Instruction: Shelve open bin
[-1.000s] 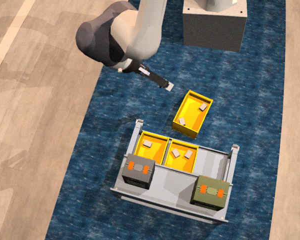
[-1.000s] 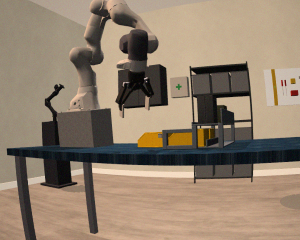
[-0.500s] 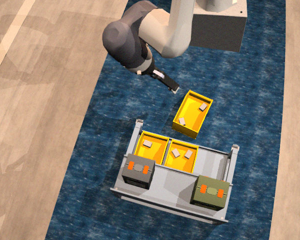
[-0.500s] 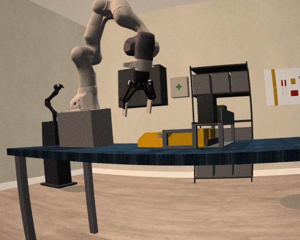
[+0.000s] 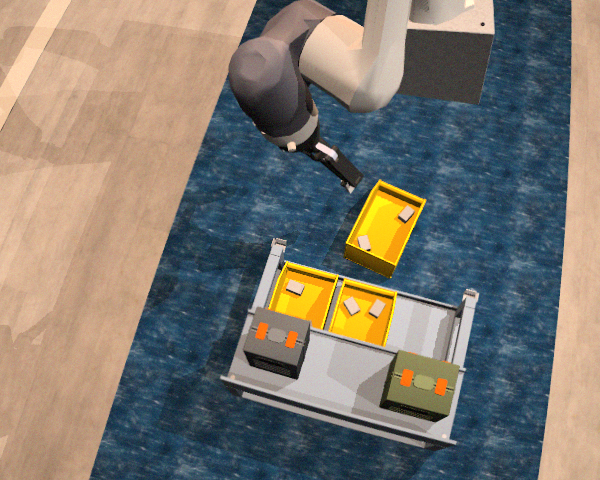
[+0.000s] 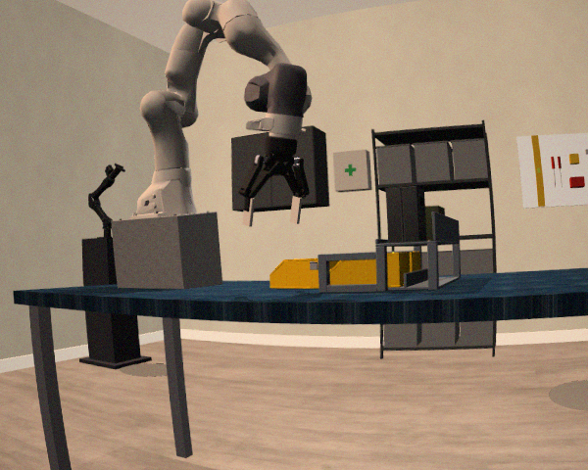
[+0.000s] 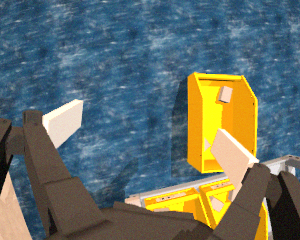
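A yellow open bin [image 5: 384, 227] lies on the blue table in front of the grey shelf [image 5: 352, 351], turned at an angle, with two tan parts inside. It also shows in the side view [image 6: 294, 273] and in the wrist view [image 7: 224, 122]. Two more yellow bins [image 5: 301, 300] [image 5: 362, 311] stand side by side in the shelf's row, at the left and the middle. The place at the right [image 5: 424, 325] is free. My gripper [image 6: 272, 214] [image 5: 349, 181] is open and empty, high above the table, up and to the left of the loose bin.
A grey case [image 5: 277, 342] and a green case [image 5: 420, 384] sit on the shelf's top board. The robot's grey base block [image 5: 442, 56] stands at the table's far end. A tall dark rack [image 6: 431, 202] stands behind the table.
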`<state>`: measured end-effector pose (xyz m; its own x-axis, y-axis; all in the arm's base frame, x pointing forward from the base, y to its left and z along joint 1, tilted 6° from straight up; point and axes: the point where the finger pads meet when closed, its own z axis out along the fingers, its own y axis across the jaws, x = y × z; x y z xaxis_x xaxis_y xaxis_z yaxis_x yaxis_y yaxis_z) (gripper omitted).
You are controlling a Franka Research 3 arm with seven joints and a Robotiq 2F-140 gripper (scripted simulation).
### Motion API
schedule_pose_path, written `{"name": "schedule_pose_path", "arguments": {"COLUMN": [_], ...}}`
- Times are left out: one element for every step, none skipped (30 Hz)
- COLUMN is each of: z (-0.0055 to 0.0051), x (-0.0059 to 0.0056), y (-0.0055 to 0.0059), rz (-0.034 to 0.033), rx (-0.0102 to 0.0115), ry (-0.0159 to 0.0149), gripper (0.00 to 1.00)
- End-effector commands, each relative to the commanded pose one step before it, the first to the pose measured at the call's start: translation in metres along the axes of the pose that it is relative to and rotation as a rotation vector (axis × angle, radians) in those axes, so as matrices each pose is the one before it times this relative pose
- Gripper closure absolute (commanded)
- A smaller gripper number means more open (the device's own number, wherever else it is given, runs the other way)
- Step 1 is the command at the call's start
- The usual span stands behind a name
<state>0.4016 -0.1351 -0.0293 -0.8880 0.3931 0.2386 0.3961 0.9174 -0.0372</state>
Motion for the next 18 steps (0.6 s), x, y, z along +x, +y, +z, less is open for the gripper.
{"name": "schedule_pose_path", "arguments": {"z": [-0.00038, 0.0, 0.0, 0.0, 0.0, 0.0, 0.0, -0.00008, 0.0, 0.0, 0.0, 0.0, 0.0, 0.0, 0.0, 0.0, 0.0, -0.00022], "x": [-0.00201, 0.0, 0.0, 0.0, 0.0, 0.0, 0.0, 0.00054, 0.0, 0.0, 0.0, 0.0, 0.0, 0.0, 0.0, 0.0, 0.0, 0.00056], "y": [-0.0017, 0.0, 0.0, 0.0, 0.0, 0.0, 0.0, 0.00422, 0.0, 0.0, 0.0, 0.0, 0.0, 0.0, 0.0, 0.0, 0.0, 0.0044], "rz": [0.02459, 0.0, 0.0, 0.0, 0.0, 0.0, 0.0, -0.01064, 0.0, 0.0, 0.0, 0.0, 0.0, 0.0, 0.0, 0.0, 0.0, -0.0108], "rx": [0.00489, 0.0, 0.0, 0.0, 0.0, 0.0, 0.0, 0.0135, 0.0, 0.0, 0.0, 0.0, 0.0, 0.0, 0.0, 0.0, 0.0, 0.01209], "ry": [-0.00804, 0.0, 0.0, 0.0, 0.0, 0.0, 0.0, -0.0177, 0.0, 0.0, 0.0, 0.0, 0.0, 0.0, 0.0, 0.0, 0.0, -0.01757], "gripper": [0.0, 0.0, 0.0, 0.0, 0.0, 0.0, 0.0, 0.0, 0.0, 0.0, 0.0, 0.0, 0.0, 0.0, 0.0, 0.0, 0.0, 0.0]}}
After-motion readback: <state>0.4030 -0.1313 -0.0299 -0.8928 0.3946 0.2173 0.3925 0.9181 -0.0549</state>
